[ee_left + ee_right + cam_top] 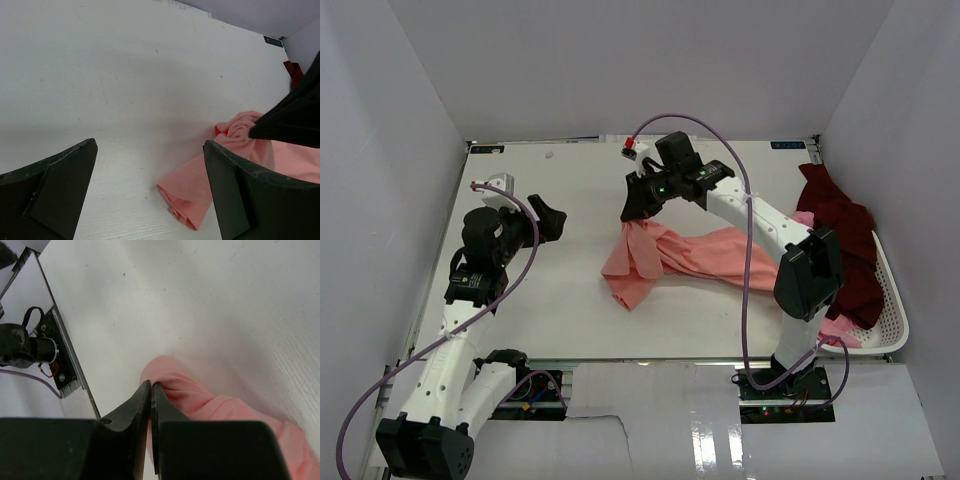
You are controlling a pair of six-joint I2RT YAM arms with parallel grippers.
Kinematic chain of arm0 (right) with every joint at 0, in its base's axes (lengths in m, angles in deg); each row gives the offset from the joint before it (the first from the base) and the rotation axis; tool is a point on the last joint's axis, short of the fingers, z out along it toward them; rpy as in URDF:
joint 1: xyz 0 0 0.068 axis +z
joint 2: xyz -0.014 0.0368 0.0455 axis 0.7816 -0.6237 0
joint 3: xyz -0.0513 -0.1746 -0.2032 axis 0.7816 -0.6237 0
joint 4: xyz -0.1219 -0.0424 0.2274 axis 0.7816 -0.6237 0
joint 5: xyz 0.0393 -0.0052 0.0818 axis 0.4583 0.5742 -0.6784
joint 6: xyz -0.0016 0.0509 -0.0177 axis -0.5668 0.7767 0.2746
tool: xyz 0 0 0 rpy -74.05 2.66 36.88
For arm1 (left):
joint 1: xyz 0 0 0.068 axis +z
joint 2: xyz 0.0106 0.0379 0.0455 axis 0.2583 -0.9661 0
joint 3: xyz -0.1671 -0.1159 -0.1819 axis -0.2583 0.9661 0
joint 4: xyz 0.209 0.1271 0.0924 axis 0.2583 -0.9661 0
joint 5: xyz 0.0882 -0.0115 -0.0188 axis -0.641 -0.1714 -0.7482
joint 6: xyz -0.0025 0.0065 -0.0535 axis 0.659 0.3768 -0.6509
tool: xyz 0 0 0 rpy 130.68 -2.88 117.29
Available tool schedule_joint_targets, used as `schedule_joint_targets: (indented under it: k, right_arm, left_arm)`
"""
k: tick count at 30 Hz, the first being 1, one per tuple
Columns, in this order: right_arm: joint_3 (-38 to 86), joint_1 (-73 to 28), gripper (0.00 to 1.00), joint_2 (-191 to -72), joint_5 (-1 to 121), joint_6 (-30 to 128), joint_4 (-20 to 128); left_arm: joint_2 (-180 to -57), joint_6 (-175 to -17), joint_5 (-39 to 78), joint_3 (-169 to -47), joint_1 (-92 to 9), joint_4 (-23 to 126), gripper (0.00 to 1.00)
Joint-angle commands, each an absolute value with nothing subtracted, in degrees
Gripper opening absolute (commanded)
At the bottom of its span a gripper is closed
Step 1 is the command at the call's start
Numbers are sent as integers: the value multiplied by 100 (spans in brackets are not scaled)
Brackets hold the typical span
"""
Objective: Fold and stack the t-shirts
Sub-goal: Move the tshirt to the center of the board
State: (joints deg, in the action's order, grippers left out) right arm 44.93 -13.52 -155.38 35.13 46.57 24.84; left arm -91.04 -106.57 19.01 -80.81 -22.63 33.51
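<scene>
Currently gripping one salmon-pink t-shirt (695, 255) with right gripper (633, 214), holding left gripper (549, 221) wide open, one maroon t-shirt (840, 228) in right-hand basket (893, 302).

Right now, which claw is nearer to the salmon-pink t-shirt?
Right. The right claw is shut on an edge of the salmon-pink t-shirt; the left claw hangs open to its left, not touching.

Overhead camera looks down on the whole table (570, 300); both wrist cameras sit close, sharing the salmon-pink t-shirt (187, 187).
</scene>
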Motion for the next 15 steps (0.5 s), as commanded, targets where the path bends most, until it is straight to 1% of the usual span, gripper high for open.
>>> schedule_joint_targets:
  k: [1, 6, 9, 10, 11, 12, 13, 14, 15]
  right_arm:
    - [4865, -1353, 8, -15650, 3676, 4948, 3122]
    - [5787, -1379, 8, -16590, 3791, 5440, 3043]
    - [6683, -1467, 8, -17267, 3642, 5800, 3043]
    - [7381, -1502, 8, -17712, 3406, 5914, 3034]
    - [7763, -1528, 9, -17934, 3247, 6020, 3034]
    - [8141, -1590, 11, -18154, 3011, 6221, 3086]
    - [8545, -1616, 21, -18339, 2356, 6336, 3252]
    - [8453, -1634, 28, -18306, 2071, 6494, 3558]
    - [8208, -1643, 39, -18184, 1877, 6809, 4301]
  left_arm:
    - [-8917, -10435, 2488, -8004, -2271, 3593, 98]
    - [-8697, -10171, 2884, -7880, -2288, 3761, 98]
    - [-8609, -10039, 2919, -7854, -2315, 3814, 98]
    - [-8600, -10039, 2902, -7819, -2315, 3831, 98]
    - [-8600, -10039, 2893, -7810, -2323, 3840, 98]
    - [-8600, -10048, 2902, -7818, -2323, 3858, 98]
    - [-8618, -10048, 2902, -7810, -2323, 3858, 98]
    - [-8609, -10048, 2902, -7810, -2323, 3858, 98]
    - [-8600, -10039, 2884, -7801, -2323, 3858, 98]
